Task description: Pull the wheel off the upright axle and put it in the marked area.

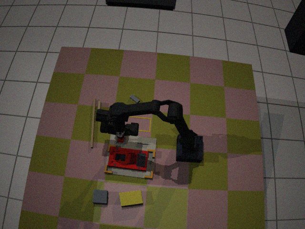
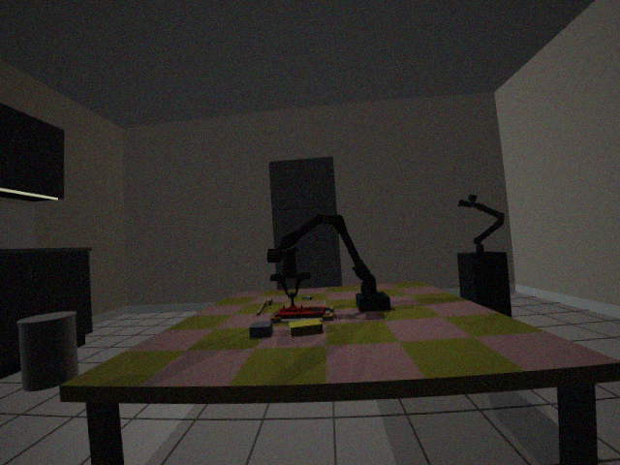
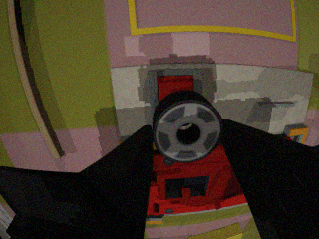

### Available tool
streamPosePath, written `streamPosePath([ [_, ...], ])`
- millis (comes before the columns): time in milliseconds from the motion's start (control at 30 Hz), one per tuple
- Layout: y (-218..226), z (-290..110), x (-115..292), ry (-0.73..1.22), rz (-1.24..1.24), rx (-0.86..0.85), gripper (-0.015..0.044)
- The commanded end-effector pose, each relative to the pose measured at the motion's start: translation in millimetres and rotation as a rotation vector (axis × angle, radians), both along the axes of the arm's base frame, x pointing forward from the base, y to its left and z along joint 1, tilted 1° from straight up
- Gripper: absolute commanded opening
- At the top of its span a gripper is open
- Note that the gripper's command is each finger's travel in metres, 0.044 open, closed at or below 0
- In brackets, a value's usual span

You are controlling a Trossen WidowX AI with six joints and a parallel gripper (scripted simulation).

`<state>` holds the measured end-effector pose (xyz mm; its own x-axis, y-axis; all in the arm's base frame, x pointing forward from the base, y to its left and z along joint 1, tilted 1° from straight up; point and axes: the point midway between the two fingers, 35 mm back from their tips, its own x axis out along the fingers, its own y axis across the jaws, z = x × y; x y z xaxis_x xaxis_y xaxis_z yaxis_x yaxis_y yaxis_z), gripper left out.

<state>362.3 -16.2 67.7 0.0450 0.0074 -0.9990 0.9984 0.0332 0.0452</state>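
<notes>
My gripper (image 3: 186,129) (image 1: 119,134) (image 2: 291,294) is shut on the wheel (image 3: 187,131) (image 1: 118,134), a dark tyre with a grey spoked hub. It holds the wheel behind the red chassis (image 1: 127,158) (image 3: 189,186) (image 2: 299,311), which sits on a grey base plate (image 1: 147,141) (image 3: 127,87) with orange corners. The axle is hidden behind the wheel. The marked area (image 1: 149,124) (image 3: 134,0) is a yellow-outlined rectangle on a pink square just beyond the base plate.
A long wooden strip (image 1: 92,123) (image 3: 27,80) lies left of the gripper. A small grey block (image 1: 134,98) lies behind the marked area. A grey block (image 1: 100,196) (image 2: 261,328) and a yellow block (image 1: 131,197) (image 2: 304,326) lie near the front. The arm base (image 1: 189,149) stands to the right.
</notes>
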Motion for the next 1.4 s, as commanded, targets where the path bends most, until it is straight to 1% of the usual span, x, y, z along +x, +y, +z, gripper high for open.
streamPosePath([
  [0,-0.7,2.0,0.0,0.000,0.002,-0.005,0.0000],
  [167,-0.6,8.2,0.0,0.000,0.002,-0.005,0.0000],
  [433,0.5,36.3,-3.5,0.000,0.002,-0.006,0.0000],
  [533,-0.9,27.9,-3.7,0.003,0.004,0.000,0.0000],
  [1367,-80.8,32.8,-39.9,0.003,0.010,-0.008,0.0000],
])
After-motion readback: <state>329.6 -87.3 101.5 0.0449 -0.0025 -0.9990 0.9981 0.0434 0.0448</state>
